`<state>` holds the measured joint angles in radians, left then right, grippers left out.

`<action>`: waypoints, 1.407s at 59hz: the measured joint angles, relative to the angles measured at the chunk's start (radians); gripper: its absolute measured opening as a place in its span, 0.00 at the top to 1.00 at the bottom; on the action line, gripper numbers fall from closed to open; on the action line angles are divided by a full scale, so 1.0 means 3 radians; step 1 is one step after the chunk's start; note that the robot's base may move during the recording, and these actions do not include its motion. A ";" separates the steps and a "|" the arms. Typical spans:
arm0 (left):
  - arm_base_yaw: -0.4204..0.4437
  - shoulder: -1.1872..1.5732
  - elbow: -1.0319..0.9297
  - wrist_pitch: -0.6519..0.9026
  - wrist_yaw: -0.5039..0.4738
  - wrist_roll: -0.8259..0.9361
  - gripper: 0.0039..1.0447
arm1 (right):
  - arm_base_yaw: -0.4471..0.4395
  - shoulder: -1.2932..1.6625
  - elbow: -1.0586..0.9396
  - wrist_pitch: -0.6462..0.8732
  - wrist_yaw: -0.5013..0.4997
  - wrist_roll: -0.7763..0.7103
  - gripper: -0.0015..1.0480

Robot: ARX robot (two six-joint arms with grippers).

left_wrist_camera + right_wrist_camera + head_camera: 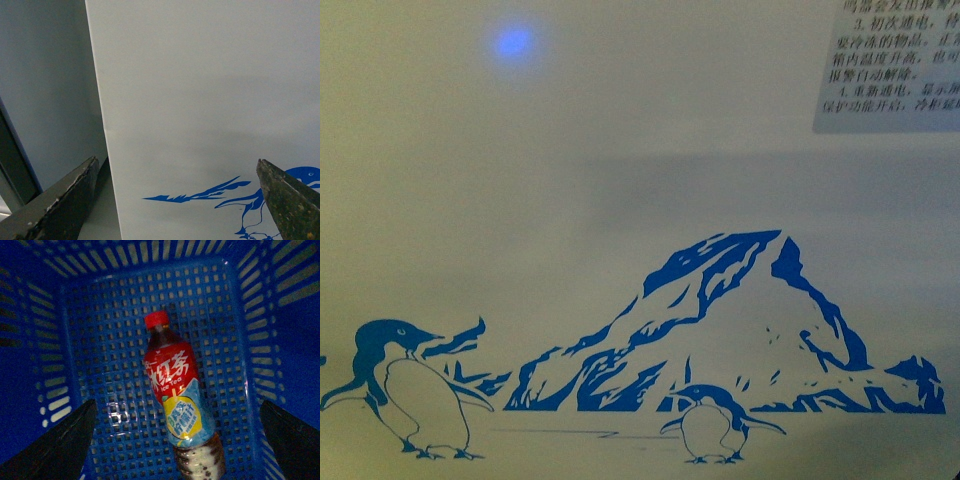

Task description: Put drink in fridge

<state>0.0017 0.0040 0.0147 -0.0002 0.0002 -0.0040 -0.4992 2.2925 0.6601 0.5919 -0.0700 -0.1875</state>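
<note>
Down in the blue basket, on the right wrist camera, the drink lies on its side on the perforated floor. Its red cap points away from the lens and its base is nearest to me. The right gripper hangs over it with fingers spread wide, one on each side of the bottle and touching nothing.

The left gripper is equally wide apart and empty. It faces the white side wall of the fridge. The front camera is filled by that same wall and its penguin-and-mountain decal, with a notice sticker at the top corner. No lid or opening is visible in any view.

Handling estimate:
- The bottle is small and plastic, so probably light.
- The walls are thin and likely to give under a hard squeeze.
- The film of the red label looks glossy, so I expect it to be slippery.
- The body is round and could roll on the basket floor when nudged.

Planned hold: close across the labelled mid-body, where it is widest and straightest. I would avoid the tapering neck and the cap. Closing force should be moderate, enough to stop slipping without denting the bottle.
</note>
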 joint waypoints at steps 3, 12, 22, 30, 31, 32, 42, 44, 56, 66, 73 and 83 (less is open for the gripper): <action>0.0000 0.0000 0.0000 0.0000 0.0000 0.0000 0.08 | 0.0000 0.0254 0.0117 0.0036 0.0041 -0.0056 0.07; 0.0000 0.0000 0.0000 0.0000 0.0000 0.0000 0.08 | -0.0027 0.0933 0.0478 0.0083 0.0136 -0.0197 0.07; 0.0000 0.0000 0.0000 0.0000 0.0000 0.0000 0.08 | -0.0065 0.1406 0.0767 0.0097 0.0160 -0.0332 0.07; 0.0000 0.0000 0.0000 0.0000 0.0000 0.0000 0.08 | -0.0097 0.1657 0.0960 0.0097 0.0197 -0.0416 0.07; 0.0000 0.0000 0.0000 0.0000 0.0000 0.0000 0.08 | -0.0100 0.1691 0.0985 0.0097 0.0197 -0.0423 0.07; 0.0000 0.0000 0.0000 0.0000 0.0000 0.0000 0.08 | -0.0103 0.1709 0.0998 0.0097 0.0197 -0.0427 0.07; 0.0000 0.0000 0.0000 0.0000 0.0000 0.0000 0.08 | -0.0117 0.1943 0.1142 0.0137 0.0182 -0.0468 0.07; 0.0000 0.0000 0.0000 0.0000 0.0000 0.0000 0.08 | -0.0117 0.1993 0.1183 0.0140 0.0183 -0.0474 0.07; 0.0000 0.0000 0.0000 0.0000 0.0000 0.0000 0.08 | -0.0117 0.2140 0.1324 0.0172 0.0181 -0.0500 0.07; 0.0000 0.0000 0.0000 0.0000 0.0000 0.0000 0.08 | -0.0123 0.2155 0.1350 0.0172 0.0155 -0.0526 0.28; 0.0000 0.0000 0.0000 0.0000 0.0000 0.0000 0.08 | -0.0142 0.2154 0.1338 0.0189 0.0128 -0.0581 0.42; 0.0000 0.0000 0.0000 0.0000 0.0000 0.0000 0.08 | -0.0169 0.2118 0.1247 0.0268 0.0118 -0.0586 0.60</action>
<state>0.0017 0.0040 0.0147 -0.0002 0.0002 -0.0040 -0.5499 2.9280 1.0344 0.6724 -0.0345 -0.3634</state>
